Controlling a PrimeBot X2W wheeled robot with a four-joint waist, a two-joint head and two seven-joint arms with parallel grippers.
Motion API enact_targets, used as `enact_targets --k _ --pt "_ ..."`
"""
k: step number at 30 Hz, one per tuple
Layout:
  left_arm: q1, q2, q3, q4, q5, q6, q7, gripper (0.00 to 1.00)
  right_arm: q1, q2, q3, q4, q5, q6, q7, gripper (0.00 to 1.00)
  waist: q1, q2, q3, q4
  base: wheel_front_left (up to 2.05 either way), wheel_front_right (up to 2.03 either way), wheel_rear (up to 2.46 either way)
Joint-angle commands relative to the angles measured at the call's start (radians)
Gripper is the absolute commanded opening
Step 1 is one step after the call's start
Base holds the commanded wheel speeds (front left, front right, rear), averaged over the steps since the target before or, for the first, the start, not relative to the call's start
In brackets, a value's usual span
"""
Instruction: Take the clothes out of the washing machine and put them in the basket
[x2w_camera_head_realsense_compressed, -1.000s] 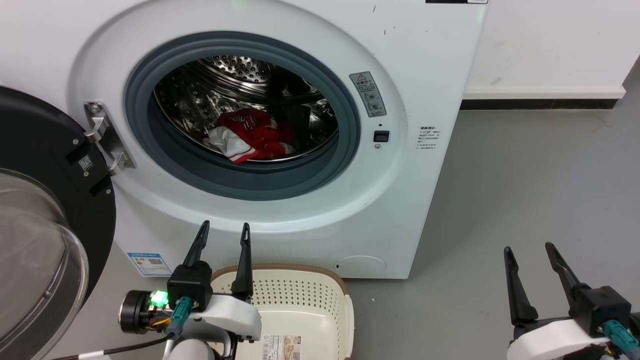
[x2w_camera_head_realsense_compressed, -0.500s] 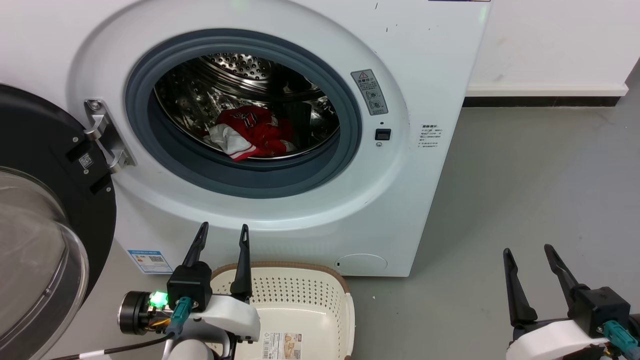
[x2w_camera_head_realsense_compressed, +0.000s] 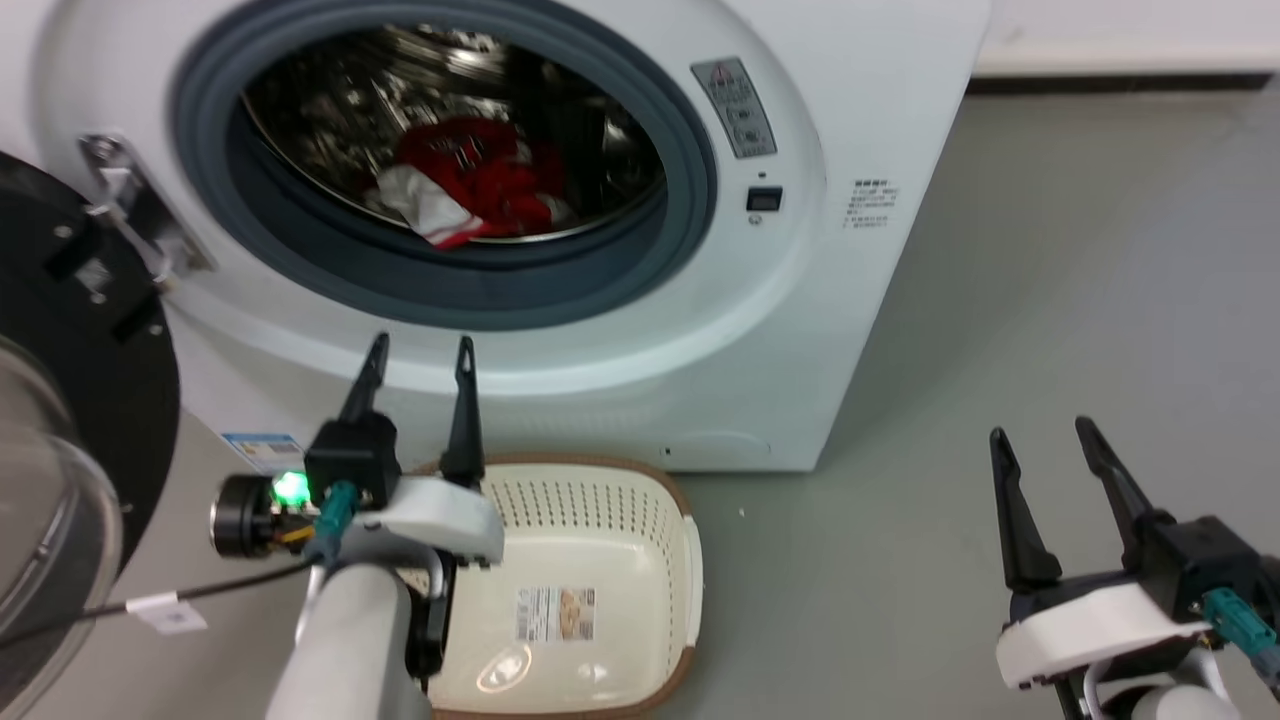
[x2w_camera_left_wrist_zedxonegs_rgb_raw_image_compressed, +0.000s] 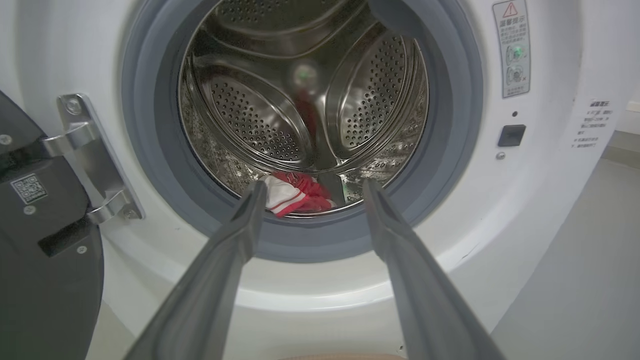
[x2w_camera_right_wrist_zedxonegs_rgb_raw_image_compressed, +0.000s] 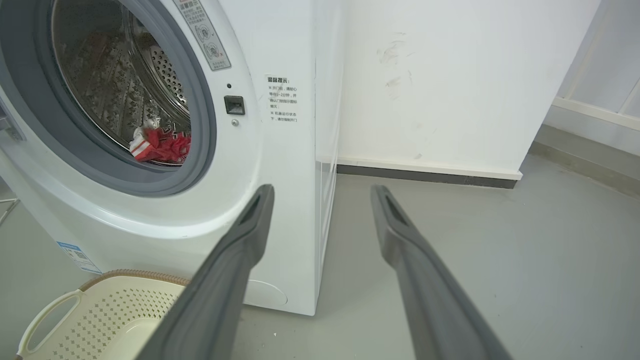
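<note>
Red clothes (x2w_camera_head_realsense_compressed: 470, 180) in the washing machine (x2w_camera_head_realsense_compressed: 800, 350), basket (x2w_camera_head_realsense_compressed: 690, 560) empty beneath it
The clothes lie bunched at the front lip of the drum (x2w_camera_left_wrist_zedxonegs_rgb_raw_image_compressed: 240, 105); the door (x2w_camera_head_realsense_compressed: 60, 330) is swung wide left, leaving the way in free. The left end effector (x2w_camera_head_realsense_compressed: 421, 345), released and empty, aims toward the drum from above the basket, likely set there to keep the carry short. The right end effector (x2w_camera_head_realsense_compressed: 1040, 430), likewise released, hangs well aside

I record the washing machine (x2w_camera_head_realsense_compressed: 880, 100) casing as smooth, glossy white. Its drum (x2w_camera_left_wrist_zedxonegs_rgb_raw_image_compressed: 250, 115) is perforated bright metal, mirror-like. The gasket (x2w_camera_left_wrist_zedxonegs_rgb_raw_image_compressed: 450, 150) is matt grey with a rubbery look.

The clothes (x2w_camera_head_realsense_compressed: 470, 175) are soft, crumpled red and white cloth.

The basket (x2w_camera_head_realsense_compressed: 600, 500) is cream perforated plastic with a slight sheen, a brown woven-look rim and a paper label (x2w_camera_head_realsense_compressed: 555, 613).

The floor (x2w_camera_head_realsense_compressed: 1050, 250) is smooth matt grey.

My left claw (x2w_camera_head_realsense_compressed: 421, 343) and right claw (x2w_camera_head_realsense_compressed: 1040, 430) have matt dark fingers.
</note>
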Motion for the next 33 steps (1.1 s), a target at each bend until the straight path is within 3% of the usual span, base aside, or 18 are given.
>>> enact_targets --k 1,11,23,33 --pt "-0.042 0.009 0.010 0.018 0.006 0.001 -0.003 1.00 -0.028 0.001 0.007 -0.006 -0.004 -0.001 -0.006 1.00 0.0000 0.0000 0.076 -0.025 0.00 0.00 0.00" --pt "-0.278 0.069 0.052 0.185 0.014 -0.014 -0.003 1.00 -0.132 0.002 0.055 0.007 0.008 -0.001 -0.035 1.00 0.0000 0.0000 0.244 -0.083 0.00 0.00 0.00" --pt "-0.596 0.215 0.047 0.475 0.054 -0.042 0.004 1.00 -0.200 0.002 0.104 0.039 0.056 -0.001 -0.080 1.00 0.0000 0.0000 0.387 -0.185 0.00 0.00 0.00" --pt "-0.850 0.338 0.016 0.613 0.098 -0.068 0.125 1.00 -0.232 0.002 0.142 0.094 0.101 -0.001 -0.110 1.00 0.0000 0.0000 0.434 -0.252 0.00 0.00 0.00"
